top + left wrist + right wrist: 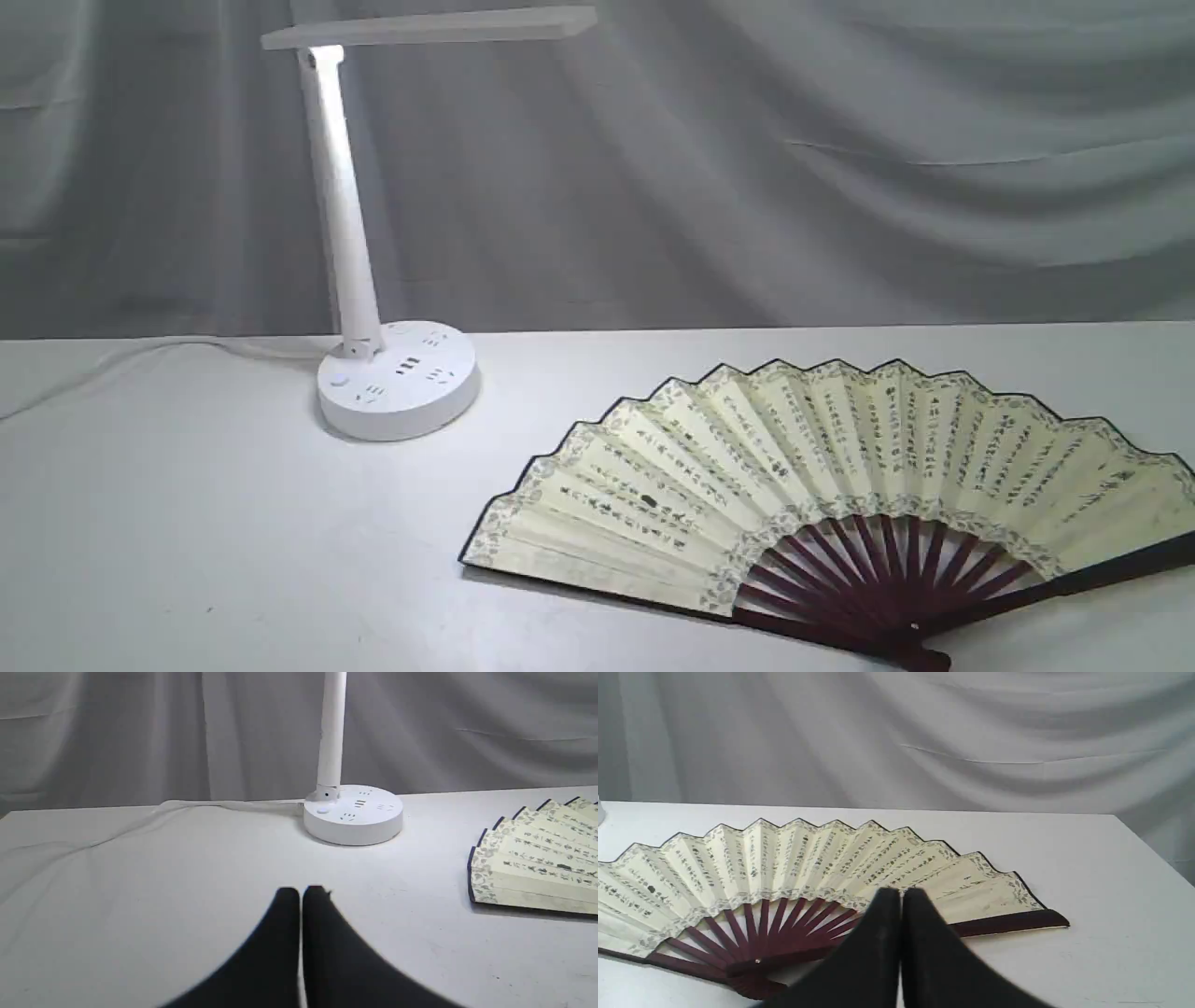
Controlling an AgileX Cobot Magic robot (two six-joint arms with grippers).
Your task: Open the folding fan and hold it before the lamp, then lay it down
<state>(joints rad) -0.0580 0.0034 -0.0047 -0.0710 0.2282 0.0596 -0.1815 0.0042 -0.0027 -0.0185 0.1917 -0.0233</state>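
On the white table you see the folding fan lying spread near the lamp. The left gripper and right gripper are pinched together, empty. Likely nothing is left to do.

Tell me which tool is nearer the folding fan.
Right. The right tool sits shut just by the folding fan, near its ribs. The left tool, also shut, faces the lamp, with a stretch of table between it and the fan's edge.

All three views face the curtain, low, sharing the folding fan.
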